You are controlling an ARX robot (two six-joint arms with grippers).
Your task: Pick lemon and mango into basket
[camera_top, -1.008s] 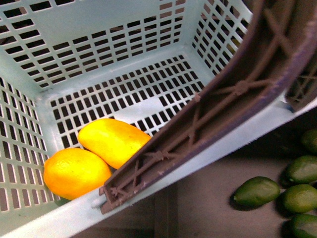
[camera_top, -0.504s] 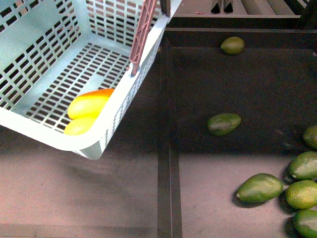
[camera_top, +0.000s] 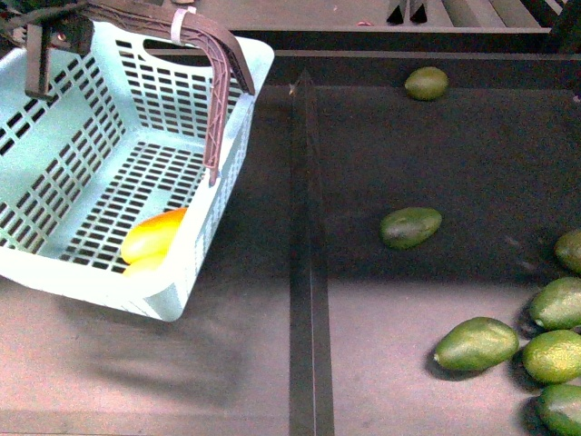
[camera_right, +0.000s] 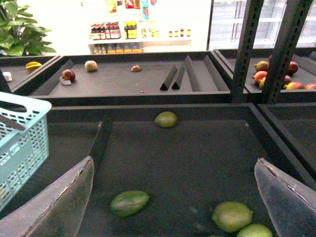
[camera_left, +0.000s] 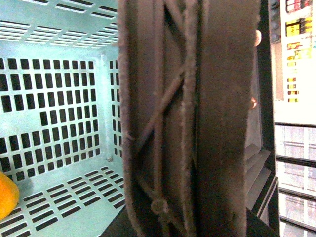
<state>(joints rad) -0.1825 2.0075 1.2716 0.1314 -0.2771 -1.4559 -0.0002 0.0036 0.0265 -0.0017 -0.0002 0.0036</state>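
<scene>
The aqua basket hangs tilted at the left of the front view, above the dark shelf. My left gripper is shut on its brown handle, well to the left of the white zip tie. The mango and the lemon lie together in the basket's low near corner, and the lemon is mostly hidden by the wall. In the left wrist view the handle fills the middle, with the basket floor and one fruit's edge beside it. My right gripper is open and empty above the avocado bin.
Green avocados lie in the right bin, with a cluster at the right edge. A raised divider separates the bins. In the right wrist view, avocados and the basket's corner show; shelves with other fruit stand behind.
The basket has swung away from the camera and to the left, and its handle has come upright. The two fruits have stayed in the basket's near corner.
</scene>
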